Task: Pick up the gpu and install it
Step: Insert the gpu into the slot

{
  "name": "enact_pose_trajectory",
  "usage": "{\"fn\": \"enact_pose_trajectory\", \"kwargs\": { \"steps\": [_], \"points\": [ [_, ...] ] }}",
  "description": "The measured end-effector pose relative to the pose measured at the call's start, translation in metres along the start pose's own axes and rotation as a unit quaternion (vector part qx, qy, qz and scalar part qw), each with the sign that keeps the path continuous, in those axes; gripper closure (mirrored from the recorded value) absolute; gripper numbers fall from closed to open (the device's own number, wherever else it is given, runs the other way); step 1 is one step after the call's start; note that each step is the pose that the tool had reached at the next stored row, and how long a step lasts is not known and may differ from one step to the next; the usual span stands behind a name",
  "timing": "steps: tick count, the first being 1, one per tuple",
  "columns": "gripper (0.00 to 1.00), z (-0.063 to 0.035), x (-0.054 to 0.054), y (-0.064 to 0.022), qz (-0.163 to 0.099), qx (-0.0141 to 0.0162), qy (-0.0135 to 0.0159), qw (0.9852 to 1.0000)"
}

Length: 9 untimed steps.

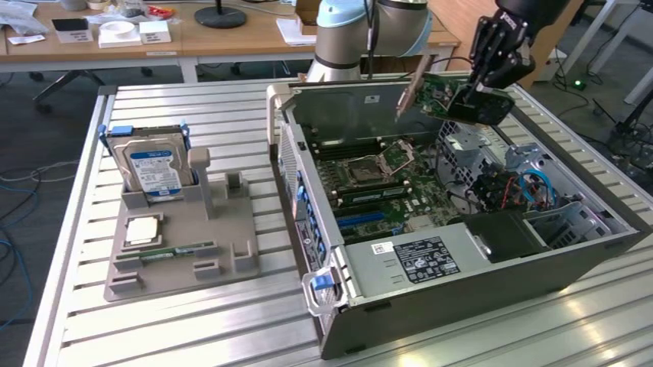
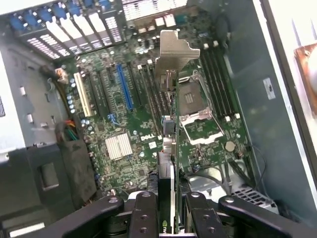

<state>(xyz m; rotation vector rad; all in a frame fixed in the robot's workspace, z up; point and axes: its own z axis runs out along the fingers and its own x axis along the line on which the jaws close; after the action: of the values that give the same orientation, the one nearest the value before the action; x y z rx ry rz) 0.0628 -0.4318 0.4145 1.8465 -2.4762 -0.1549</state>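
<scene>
The gpu (image 1: 433, 90) is a green card with a silver end bracket, hanging tilted in the air over the far side of the open computer case (image 1: 479, 267). My gripper (image 1: 472, 101) is shut on it from the exterior view's right. In the wrist view the gpu (image 2: 172, 114) shows edge-on, its bracket pointing away from the camera, and the black fingers (image 2: 146, 213) clamp both faces of it in my gripper (image 2: 173, 203). Below it lies the motherboard (image 2: 133, 124) with a blue slot (image 2: 124, 89) and black slots beside it. The card hangs above the board and touches no slot.
A grey holder (image 1: 229, 245) on the slatted table at the exterior view's left carries a hard drive (image 1: 153, 164), a processor (image 1: 143, 229) and a memory stick (image 1: 176, 250). Inside the case are the open processor socket (image 1: 369, 164), cables (image 1: 525, 187) and a power supply (image 1: 423, 260).
</scene>
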Motion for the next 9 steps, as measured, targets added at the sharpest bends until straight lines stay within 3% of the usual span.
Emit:
{"fn": "enact_pose_trajectory", "kwargs": {
  "steps": [9],
  "points": [
    [0.74,0.0007,-0.0001,0.0,-0.059,-0.0012,0.0069,0.9982]
  ]
}}
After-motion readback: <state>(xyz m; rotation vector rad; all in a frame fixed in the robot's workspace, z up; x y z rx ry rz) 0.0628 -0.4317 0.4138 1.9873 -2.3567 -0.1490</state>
